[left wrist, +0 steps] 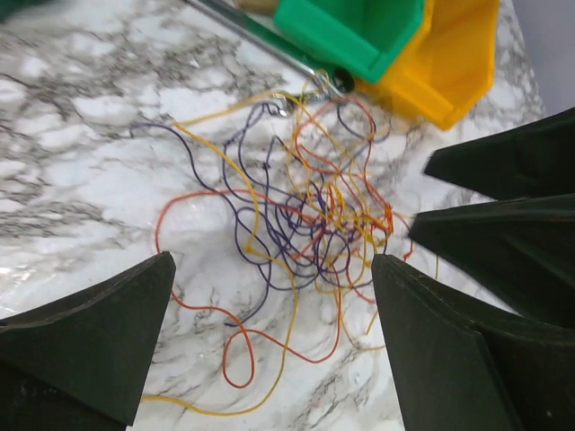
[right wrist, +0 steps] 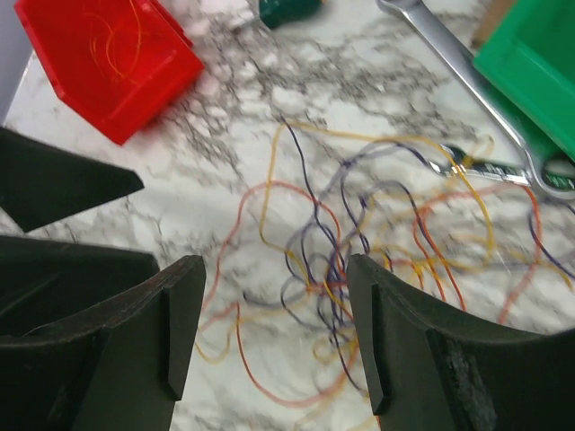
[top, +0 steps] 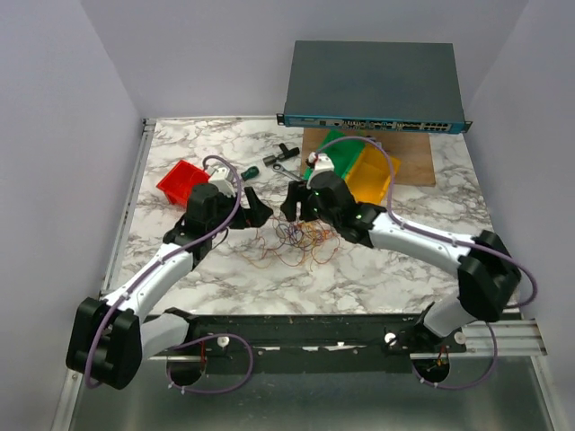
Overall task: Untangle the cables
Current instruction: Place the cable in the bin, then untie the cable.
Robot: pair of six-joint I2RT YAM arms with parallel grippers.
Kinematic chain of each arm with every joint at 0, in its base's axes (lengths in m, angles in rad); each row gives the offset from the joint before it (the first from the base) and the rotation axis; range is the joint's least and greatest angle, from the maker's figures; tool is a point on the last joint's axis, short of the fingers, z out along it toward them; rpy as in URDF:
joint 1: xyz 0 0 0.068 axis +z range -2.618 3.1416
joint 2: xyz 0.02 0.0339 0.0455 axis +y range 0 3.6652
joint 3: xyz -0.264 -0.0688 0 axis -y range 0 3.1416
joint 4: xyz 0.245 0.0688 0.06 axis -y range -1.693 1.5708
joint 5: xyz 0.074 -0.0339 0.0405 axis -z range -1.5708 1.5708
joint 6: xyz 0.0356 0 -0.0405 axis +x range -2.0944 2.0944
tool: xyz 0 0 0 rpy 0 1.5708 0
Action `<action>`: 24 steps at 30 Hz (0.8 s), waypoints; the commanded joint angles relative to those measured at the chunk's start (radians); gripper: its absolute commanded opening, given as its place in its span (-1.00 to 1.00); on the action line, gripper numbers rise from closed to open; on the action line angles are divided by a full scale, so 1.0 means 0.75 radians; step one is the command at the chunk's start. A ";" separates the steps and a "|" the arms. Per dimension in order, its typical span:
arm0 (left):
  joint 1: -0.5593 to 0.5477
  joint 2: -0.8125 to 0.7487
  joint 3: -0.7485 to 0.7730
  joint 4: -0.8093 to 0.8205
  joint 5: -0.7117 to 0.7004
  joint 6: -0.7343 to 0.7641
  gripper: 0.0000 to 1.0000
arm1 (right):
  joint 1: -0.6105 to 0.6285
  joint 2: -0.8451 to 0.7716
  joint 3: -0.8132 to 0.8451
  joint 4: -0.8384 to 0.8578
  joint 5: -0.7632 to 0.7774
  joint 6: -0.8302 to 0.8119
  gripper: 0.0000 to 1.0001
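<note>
now the left gripper (top: 254,205) hangs spread and empty at the far left of the tangled thin orange, yellow, red and purple cables (top: 304,241) lying mid white marble counter (top: 386,269). the right gripper (top: 301,206), likewise spread, hovers at their far edge. seemingly between grasps; next, pinch one loose outer strand.

Cables (top: 301,238): orange, yellow, red, dark purple. Table (top: 395,269): white marble, grey veining. Red bin (top: 182,184) at centre left; green bin (top: 340,160) and yellow bin (top: 375,177), upper centre.
</note>
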 commanded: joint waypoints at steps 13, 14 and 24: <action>-0.221 0.227 0.009 0.093 0.185 0.134 0.71 | -0.045 -0.421 -0.456 -0.238 0.021 0.132 0.25; -0.228 0.238 0.009 0.110 0.202 0.138 0.70 | -0.056 -0.401 -0.459 -0.227 0.005 0.144 0.20; -0.294 0.276 0.047 0.121 0.216 0.216 0.68 | -0.089 -0.252 -0.446 -0.126 -0.031 0.200 -0.25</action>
